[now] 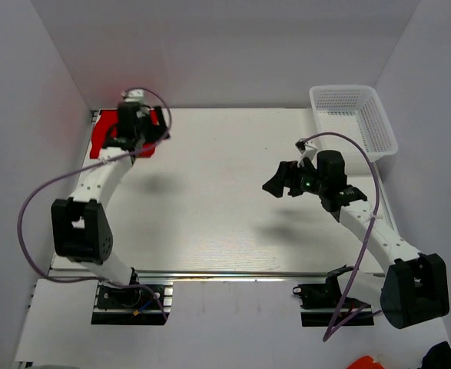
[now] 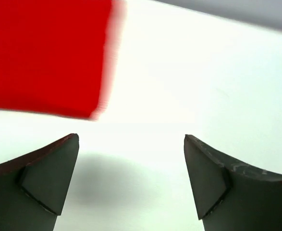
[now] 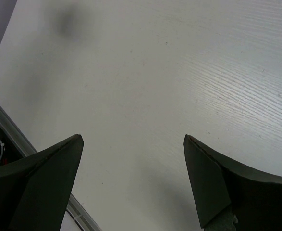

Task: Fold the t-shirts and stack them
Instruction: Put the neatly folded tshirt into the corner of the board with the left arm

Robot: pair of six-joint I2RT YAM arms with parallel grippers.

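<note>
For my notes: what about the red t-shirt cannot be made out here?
1. Top view: the left pincer covers much of the t-shirt, so its folds are hidden.
2. Left wrist view: the picture's top and left edges cut it off, and its border is blurred.

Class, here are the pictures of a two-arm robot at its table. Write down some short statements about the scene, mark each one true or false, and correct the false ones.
1. The t-shirt lies at the far left corner of the table. True.
2. The left end effector is shut on the t-shirt. False: it is open and holds nothing; the t-shirt lies beyond its fingers.
3. The basket sits at the far right. True.
4. The right end effector hangs over the basket. False: it is open above bare table, nearer the arms than the basket.
</note>
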